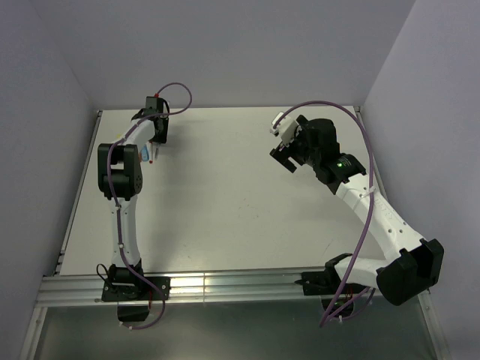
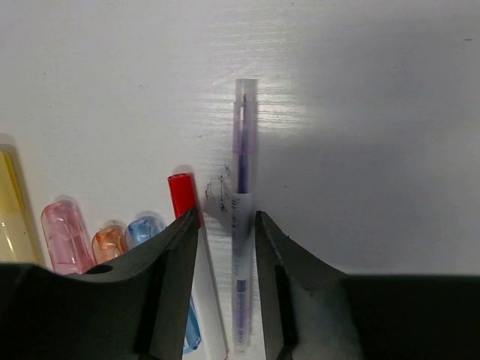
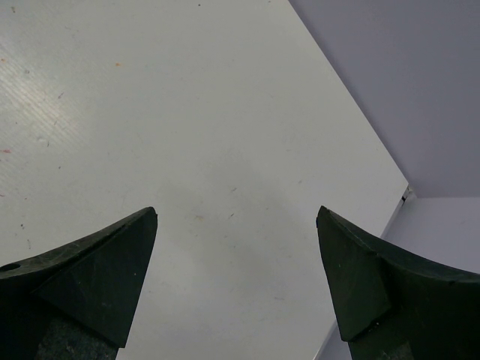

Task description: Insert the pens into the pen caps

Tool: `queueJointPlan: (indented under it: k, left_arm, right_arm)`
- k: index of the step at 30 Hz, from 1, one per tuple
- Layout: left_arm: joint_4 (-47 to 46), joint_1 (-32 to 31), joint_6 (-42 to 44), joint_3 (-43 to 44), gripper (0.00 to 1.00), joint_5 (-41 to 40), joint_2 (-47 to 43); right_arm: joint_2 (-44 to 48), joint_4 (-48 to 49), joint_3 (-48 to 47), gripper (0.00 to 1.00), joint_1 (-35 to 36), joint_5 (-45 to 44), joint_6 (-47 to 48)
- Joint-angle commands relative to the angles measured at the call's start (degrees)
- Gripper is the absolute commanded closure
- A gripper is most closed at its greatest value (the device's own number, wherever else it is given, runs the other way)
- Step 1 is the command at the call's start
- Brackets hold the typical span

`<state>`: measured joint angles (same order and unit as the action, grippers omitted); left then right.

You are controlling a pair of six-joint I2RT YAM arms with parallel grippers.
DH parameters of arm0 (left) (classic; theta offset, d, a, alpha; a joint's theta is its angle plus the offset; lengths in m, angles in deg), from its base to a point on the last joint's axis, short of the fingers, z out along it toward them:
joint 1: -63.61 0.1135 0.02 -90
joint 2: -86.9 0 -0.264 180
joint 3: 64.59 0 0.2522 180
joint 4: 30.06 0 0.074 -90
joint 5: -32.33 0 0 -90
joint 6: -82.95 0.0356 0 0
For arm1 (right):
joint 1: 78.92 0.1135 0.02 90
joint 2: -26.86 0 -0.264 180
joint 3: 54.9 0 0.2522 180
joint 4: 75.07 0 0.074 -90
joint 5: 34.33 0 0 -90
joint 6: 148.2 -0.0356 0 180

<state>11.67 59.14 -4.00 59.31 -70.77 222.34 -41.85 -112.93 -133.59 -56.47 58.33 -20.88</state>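
Purple ink shows inside the thin clear pen [image 2: 241, 180]. It lies flat on the white table [image 2: 375, 112], and its lower half sits between the two fingers of the left gripper [image 2: 225, 217]. The fingers are a little apart. One seems to touch the pen and the other leaves a gap, so I think the pen is not being squeezed.

What could go wrong? The white stick with a red end [image 2: 182, 196] lies just beside the other finger. If the fingers shut or slide, that finger could push the stick, or pinch it along with the pen. The thin pen is round, so a small bump could make it roll away.

Now the count, in the left wrist view. There is one thin clear pen, one white stick, one pink pen [image 2: 64, 236], one orange pen [image 2: 109, 244], one blue pen [image 2: 144, 229] and one yellow pen [image 2: 9, 202]. That makes six. I cannot pick out any loose caps for sure.

There are two grippers. The right gripper [image 3: 236, 277] is spread wide over bare table, holds nothing, and is far from the pens.
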Motion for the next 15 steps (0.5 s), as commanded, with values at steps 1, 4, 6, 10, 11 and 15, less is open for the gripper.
queueJointPlan:
  k: [1,4,6,10,11,15]
  left_arm:
    - [4.29,0.34,0.73,-2.13,0.58,0.97,0.36]
    - [4.38,0.08,0.64,-2.13,0.55,1.32,-0.96]
    - [4.29,0.08,0.73,-2.13,0.54,1.59,-2.01]
    - [4.99,-0.63,0.99,-0.64,0.53,1.85,-3.68]
    - [5.34,-0.71,0.91,-0.29,0.53,1.94,-4.04]
    - [6.22,-1.5,0.47,1.38,0.53,2.91,-6.84]
  right_arm:
    - [0.68,0.72,-1.61,0.06,-0.22,0.42,-0.14]
    - [0.59,0.72,-1.87,0.06,-0.22,0.51,-0.23]
    - [0.51,0.72,-2.13,0.06,-0.13,0.51,-0.41]
    - [0.33,0.72,-2.75,0.06,-0.13,0.42,-0.41]
    - [0.33,0.72,-2.75,0.06,-0.13,0.33,-0.41]
    - [0.59,0.72,-2.93,0.06,-0.13,-0.19,-0.41]
